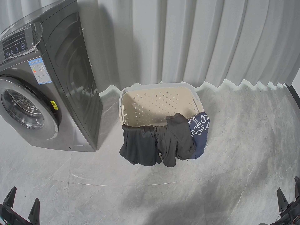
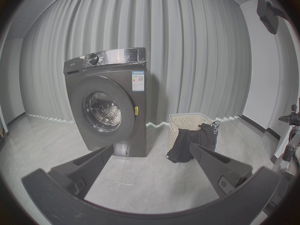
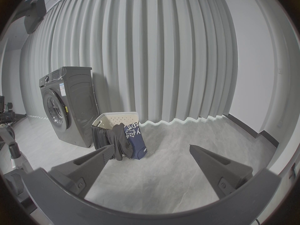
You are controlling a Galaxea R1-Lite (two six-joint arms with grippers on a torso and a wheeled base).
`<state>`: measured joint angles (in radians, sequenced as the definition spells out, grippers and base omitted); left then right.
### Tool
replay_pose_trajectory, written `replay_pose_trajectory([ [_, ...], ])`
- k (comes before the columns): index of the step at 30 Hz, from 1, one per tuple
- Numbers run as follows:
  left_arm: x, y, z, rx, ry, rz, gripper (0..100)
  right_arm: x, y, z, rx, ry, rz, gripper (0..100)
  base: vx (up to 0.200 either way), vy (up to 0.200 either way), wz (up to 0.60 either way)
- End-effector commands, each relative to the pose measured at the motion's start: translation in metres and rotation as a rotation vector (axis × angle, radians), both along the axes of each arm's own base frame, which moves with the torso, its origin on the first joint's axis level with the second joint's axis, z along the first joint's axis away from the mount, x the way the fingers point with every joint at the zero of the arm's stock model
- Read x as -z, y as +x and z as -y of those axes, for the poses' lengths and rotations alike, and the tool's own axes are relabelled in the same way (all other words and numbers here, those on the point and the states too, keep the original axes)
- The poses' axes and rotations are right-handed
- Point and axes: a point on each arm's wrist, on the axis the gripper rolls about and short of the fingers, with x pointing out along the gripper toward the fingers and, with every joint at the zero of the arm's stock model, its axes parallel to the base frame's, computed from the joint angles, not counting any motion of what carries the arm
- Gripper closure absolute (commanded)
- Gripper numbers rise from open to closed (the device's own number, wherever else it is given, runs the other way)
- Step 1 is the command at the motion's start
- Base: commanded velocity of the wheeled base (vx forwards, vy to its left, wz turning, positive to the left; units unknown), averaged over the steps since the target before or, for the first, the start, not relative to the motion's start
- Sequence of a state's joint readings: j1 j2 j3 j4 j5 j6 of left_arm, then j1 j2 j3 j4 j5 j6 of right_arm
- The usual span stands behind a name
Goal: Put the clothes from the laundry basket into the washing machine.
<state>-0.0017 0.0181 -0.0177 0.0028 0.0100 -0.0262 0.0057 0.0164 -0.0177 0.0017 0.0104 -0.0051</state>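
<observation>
A pale pleated curtain [image 1: 187, 32] covers the back of the room from top to floor. Its hem meets the floor [image 1: 237, 160] in a wavy line. The floor is glossy grey marble-pattern tile. A plain white wall [image 3: 259, 63] with a dark baseboard [image 3: 250, 130] adjoins the curtain. Lighting is even and diffuse.

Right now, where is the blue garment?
In the head view, the navy garment hangs over the near right corner of the laundry basket, beside the dark clothes.

Pleated grey curtain [image 1: 187, 32], pale floor [image 1: 234, 160] — perhaps marble tile
</observation>
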Motion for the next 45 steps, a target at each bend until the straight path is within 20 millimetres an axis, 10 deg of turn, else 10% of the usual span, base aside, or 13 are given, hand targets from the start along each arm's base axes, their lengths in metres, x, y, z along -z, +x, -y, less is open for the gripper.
replay_pose_trajectory([
  [1,0.0053,0.0000,0.0000,-0.002,0.000,-0.001,0,0.0053,0.0001,0.0000,-0.001,-0.001,-0.001,0,0.000,-0.200,0.00],
  [45,0.0053,0.0001,0.0000,-0.001,-0.001,-0.003,0,0.0053,0.0001,0.0000,-0.001,0.000,-0.001,0,0.073,-0.018,0.00],
])
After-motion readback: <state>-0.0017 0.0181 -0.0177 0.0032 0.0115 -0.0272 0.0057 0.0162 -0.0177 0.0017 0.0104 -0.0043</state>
